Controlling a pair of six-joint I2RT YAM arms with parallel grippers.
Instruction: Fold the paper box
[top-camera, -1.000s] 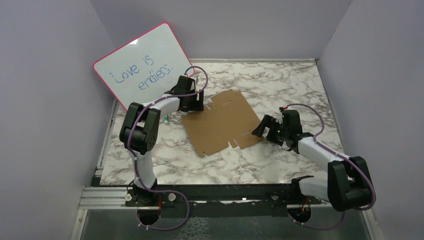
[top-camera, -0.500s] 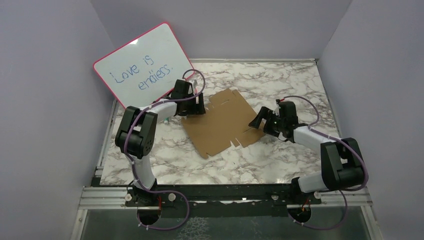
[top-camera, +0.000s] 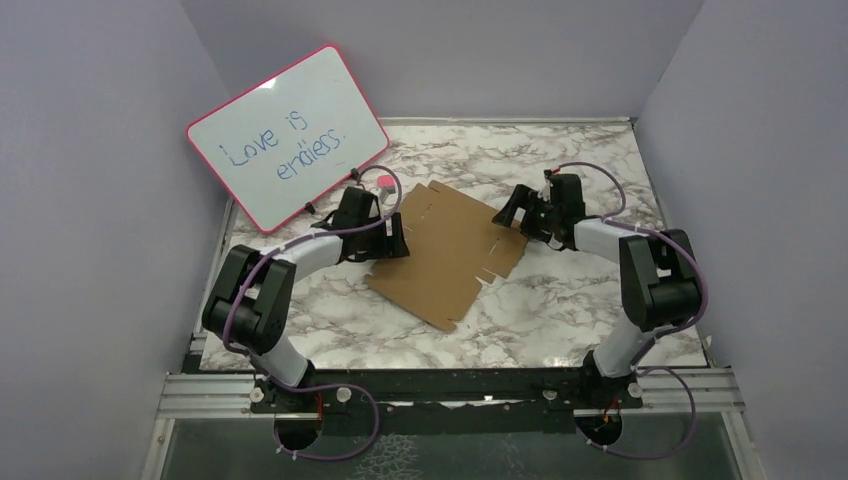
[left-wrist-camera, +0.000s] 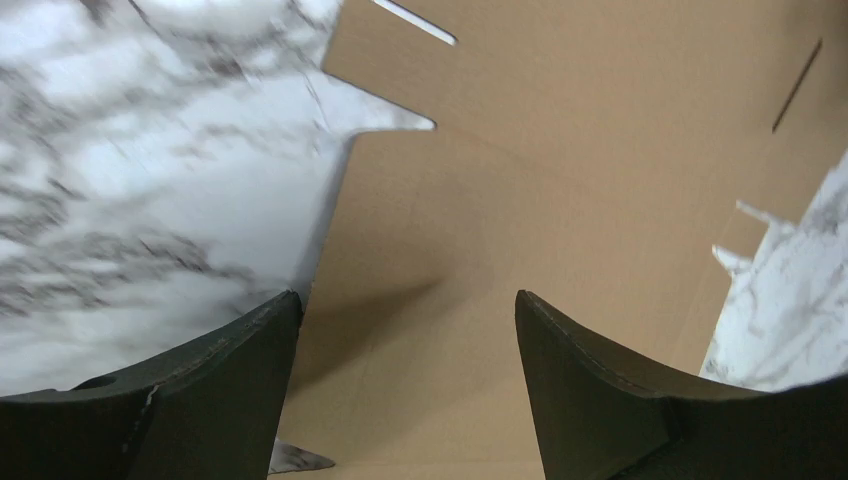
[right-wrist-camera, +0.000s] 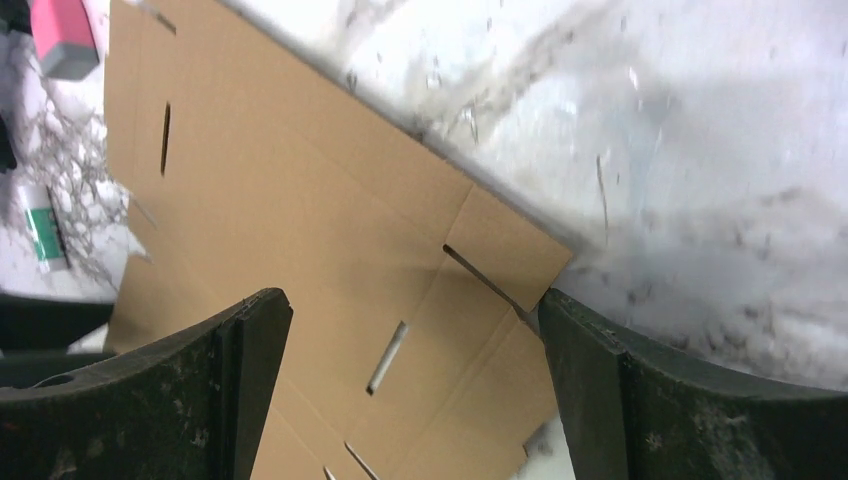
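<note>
The marble-topped table carries everything. A whiteboard leans at its far left corner. The paper box lies flat and unfolded near the table's middle, turned at an angle, and none of its flaps are raised.

The left gripper sits at the sheet's left edge and the right gripper at its far right corner. Both have their fingers spread wide and hold nothing. We cannot tell whether either is touching the cardboard.

We judge the sheet to be light and thin. It looks stiff across each panel but ready to hinge along its scored lines, and it will probably skate on the smooth marble if pushed from one side only. Since it lies flush, there is little to pinch, so we would pin one panel with one gripper and lift an outer flap with the other, near a crease. The notched tabs and slits look easy to tear, so we would keep off them.
</note>
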